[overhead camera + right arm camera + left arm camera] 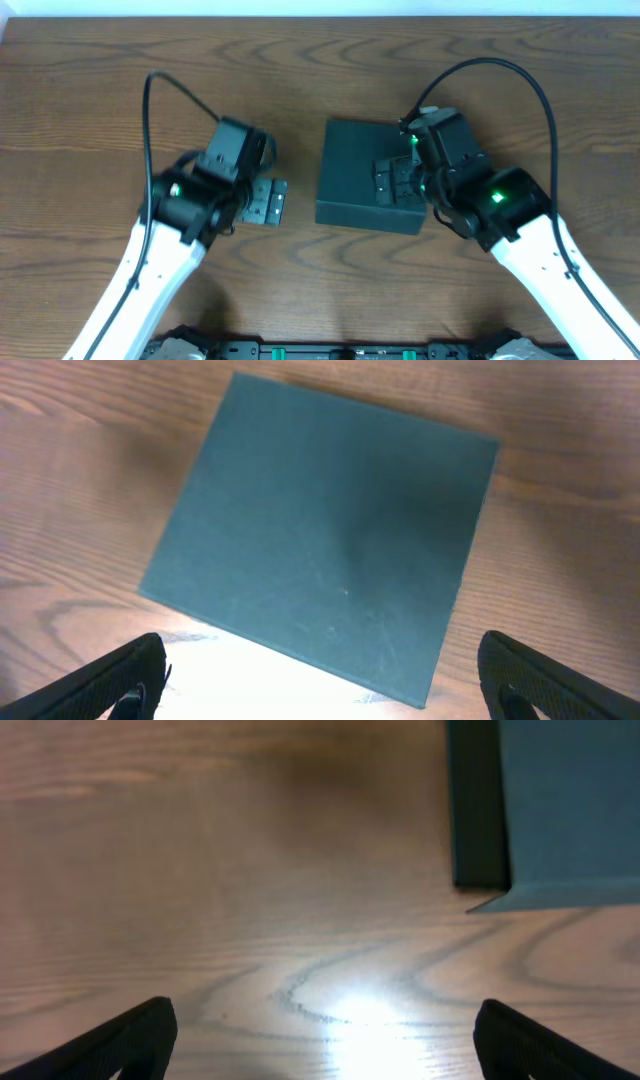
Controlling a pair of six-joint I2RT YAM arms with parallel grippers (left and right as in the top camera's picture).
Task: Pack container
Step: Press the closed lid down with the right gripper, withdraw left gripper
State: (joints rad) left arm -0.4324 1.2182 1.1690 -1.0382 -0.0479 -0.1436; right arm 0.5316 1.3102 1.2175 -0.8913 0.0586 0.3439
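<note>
The container (352, 168) is a dark teal-black box with its flat lid closed, lying in the middle of the wooden table. My right gripper (391, 183) hangs over its right part, fingers spread wide and empty. In the right wrist view the lid (320, 530) fills the middle, and the gripper (322, 680) stands open above its near edge. My left gripper (272, 201) sits left of the box, open over bare wood. The left wrist view shows the box's corner (545, 805) at upper right, apart from the open left gripper (325, 1038).
Brown wood-grain table (90, 100) stretches all round the box. Black cables loop up from both arms (150, 110). A dark rail runs along the table's front edge (330, 350). No other objects show on the table.
</note>
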